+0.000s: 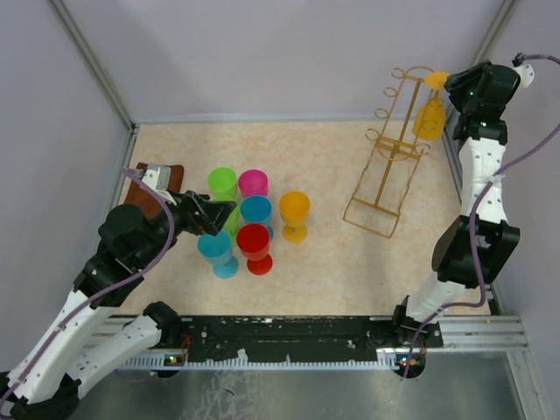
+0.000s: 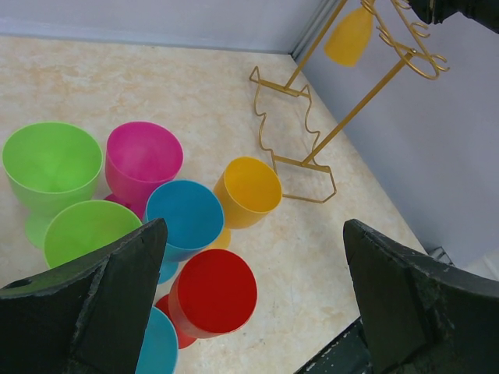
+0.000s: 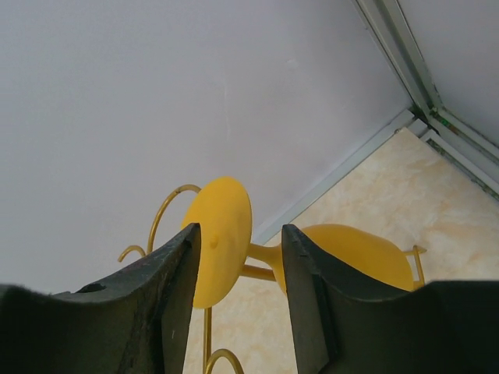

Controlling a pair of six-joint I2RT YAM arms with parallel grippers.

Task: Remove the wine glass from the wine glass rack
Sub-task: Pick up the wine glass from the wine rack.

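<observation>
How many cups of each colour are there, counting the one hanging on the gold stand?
Green glasses: 2
Blue glasses: 2
Pink glass: 1
Red glass: 1
Yellow glasses: 2, one hanging on the rack
Total: 8

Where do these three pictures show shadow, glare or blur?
Top view: soft, even light, faint shadows beside the cups, all sharp. Left wrist view: cups crisp, the near left fingers dark, little detail. Right wrist view: yellow glass clear, no glare, the right fingers dark too.
</observation>
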